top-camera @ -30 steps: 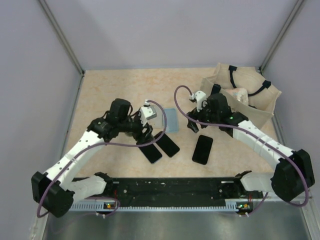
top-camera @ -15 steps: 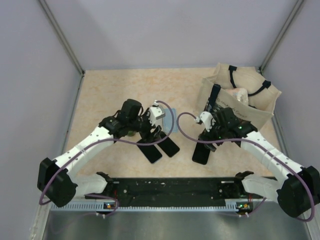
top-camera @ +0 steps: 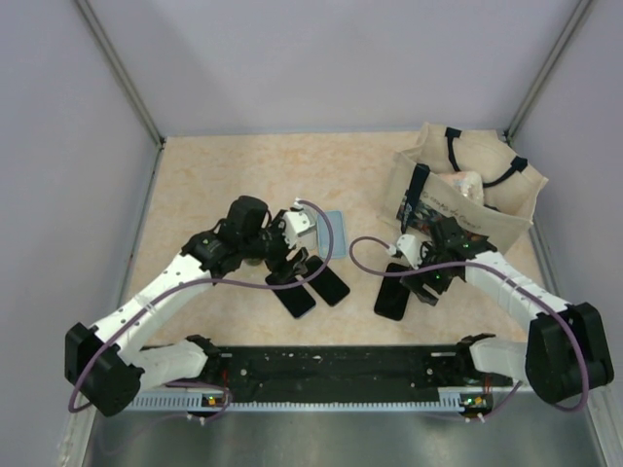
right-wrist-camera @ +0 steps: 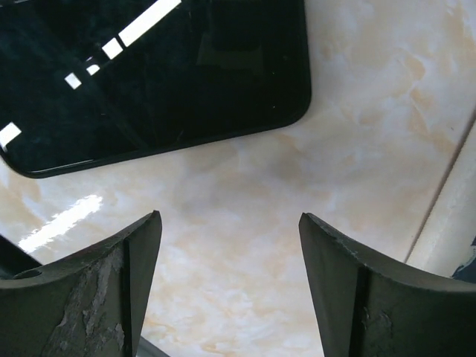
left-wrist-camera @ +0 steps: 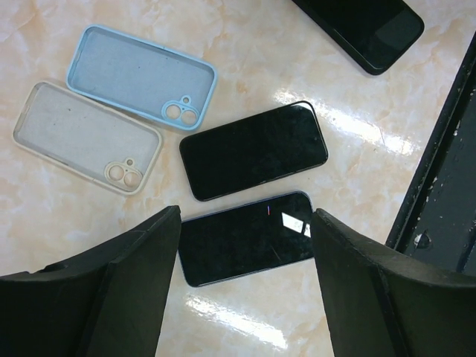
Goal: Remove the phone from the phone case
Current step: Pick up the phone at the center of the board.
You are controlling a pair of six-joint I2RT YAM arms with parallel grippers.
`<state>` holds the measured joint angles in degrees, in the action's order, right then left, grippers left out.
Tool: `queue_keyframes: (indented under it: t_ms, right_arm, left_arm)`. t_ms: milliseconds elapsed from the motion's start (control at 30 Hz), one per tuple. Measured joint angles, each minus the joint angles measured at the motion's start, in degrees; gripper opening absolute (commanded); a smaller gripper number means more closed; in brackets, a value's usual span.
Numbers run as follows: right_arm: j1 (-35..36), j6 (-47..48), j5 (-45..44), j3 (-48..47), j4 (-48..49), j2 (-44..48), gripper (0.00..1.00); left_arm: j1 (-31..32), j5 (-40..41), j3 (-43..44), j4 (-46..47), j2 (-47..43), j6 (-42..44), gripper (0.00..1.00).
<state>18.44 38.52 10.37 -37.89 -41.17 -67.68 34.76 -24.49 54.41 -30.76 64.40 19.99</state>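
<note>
Standing by the rig, here's how it looks. Both arms reach out over the table (top-camera: 214, 175), wrists pointed down.

The left gripper (top-camera: 297, 268) hangs over a pair of bare phones. Its jaws are spread wide with nothing between them. Its wrist cam shows the whole layout:
- The left phone (left-wrist-camera: 245, 238) sits screen-up right under the gap between the fingers (left-wrist-camera: 111, 290).
- The mid phone (left-wrist-camera: 253, 151) lies just beside it, roughly parallel, with a thin strip of table between them.
- Beyond the phones, on the far side from the arm bases, two empty cases lie inside-up: the blue case (left-wrist-camera: 141, 78) and the clear case (left-wrist-camera: 85, 137), snug against each other.

From overhead you only catch part of the blue one, at about 1 o'clock from the left gripper. The arm hides the clear one.

The right gripper (top-camera: 419, 280) is close above the right phone (top-camera: 391, 297). That phone lies flat at about 3 o'clock from the other two, apart from them. These jaws stand open as well and hold nothing. The right wrist cam shows two corners of the phone's dark glass just past the fingertips, with bare table between them. I honestly can't tell if this phone has a case on; its edge just looks dark.

A tan bag (top-camera: 511, 209) with black straps sits at about 1 o'clock from the right gripper, by the far right corner.
</note>
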Motion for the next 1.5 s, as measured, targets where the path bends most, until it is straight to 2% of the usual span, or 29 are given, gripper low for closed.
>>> queue_keyframes:
  t_ms: [133, 600, 900, 1200, 1500]
  right_arm:
    - [-2.1, 1.8, -0.1, 0.0, 2.0, -2.2, 0.74]
    - [-2.1, 0.3, -1.5, -2.0, 12.2, -11.2, 0.72]
    - [-2.0, -2.9, -1.4, -6.5, 12.5, -16.5, 0.71]
    - [2.9, -4.9, -3.0, -11.3, 13.9, -21.5, 0.71]
    - [6.6, -7.4, -5.0, -15.1, 19.3, -25.7, 0.70]
  left_arm:
    - [0.0, 0.7, 0.0, -0.7, -0.2, 0.5, 0.76]
    - [0.0, 2.6, -0.1, -0.9, -0.7, 1.2, 0.77]
    - [0.0, 3.7, -0.1, -0.9, -0.7, 1.2, 0.77]
    - [0.0, 4.8, -0.1, -0.9, -0.9, 1.2, 0.77]
    - [0.0, 6.4, -0.1, -0.9, -1.7, 1.2, 0.77]
